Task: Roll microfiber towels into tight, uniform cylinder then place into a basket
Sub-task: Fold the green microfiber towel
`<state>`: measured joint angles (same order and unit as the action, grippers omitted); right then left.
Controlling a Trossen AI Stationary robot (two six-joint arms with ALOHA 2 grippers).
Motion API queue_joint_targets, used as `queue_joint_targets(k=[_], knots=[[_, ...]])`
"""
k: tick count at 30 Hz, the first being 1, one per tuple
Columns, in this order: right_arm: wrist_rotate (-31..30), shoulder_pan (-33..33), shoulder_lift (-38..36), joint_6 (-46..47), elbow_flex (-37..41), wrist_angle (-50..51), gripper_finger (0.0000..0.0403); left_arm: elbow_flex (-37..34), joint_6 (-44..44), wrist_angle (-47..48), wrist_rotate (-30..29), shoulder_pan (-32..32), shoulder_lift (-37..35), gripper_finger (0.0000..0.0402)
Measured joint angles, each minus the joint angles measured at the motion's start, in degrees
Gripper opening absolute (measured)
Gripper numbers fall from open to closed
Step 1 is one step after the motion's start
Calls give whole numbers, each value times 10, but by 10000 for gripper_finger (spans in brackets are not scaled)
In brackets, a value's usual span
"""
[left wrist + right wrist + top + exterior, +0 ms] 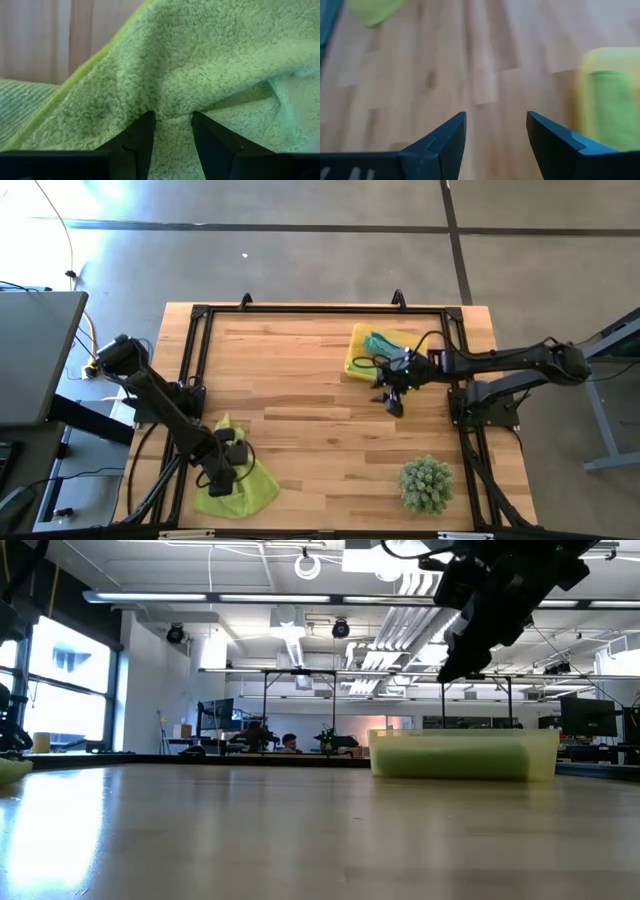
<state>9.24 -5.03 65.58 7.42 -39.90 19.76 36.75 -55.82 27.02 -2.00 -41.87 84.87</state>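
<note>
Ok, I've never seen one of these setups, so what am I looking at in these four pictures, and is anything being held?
Two dark robot arms work at a wooden table. The overhead picture shows everything; another looks level across the tabletop; the other two come from cameras on each arm's wrist.

The left gripper is down on a lime-green towel at the table's near left corner, its fingers parted over the cloth. The right gripper hangs open and empty above bare wood, beside the yellow basket. In the basket lie a rolled green towel and a teal towel. A spiky green plant sits at the near right.
</note>
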Motion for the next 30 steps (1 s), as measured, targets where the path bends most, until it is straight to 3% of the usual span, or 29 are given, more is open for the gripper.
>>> queue_joint_targets(k=[7,10,18,26,30], knots=[[4,27,0,28,0,-3,200,5,37,-32,-7,21,29,126],[4,27,0,27,0,-3,200,7,67,-59,-45,37,32,126],[4,27,0,26,0,-3,200,8,145,-159,-129,108,81,126],[4,27,0,26,0,-3,200,8,223,-319,-154,177,140,126],[3,27,0,26,0,-3,200,11,268,-346,-162,205,143,126]])
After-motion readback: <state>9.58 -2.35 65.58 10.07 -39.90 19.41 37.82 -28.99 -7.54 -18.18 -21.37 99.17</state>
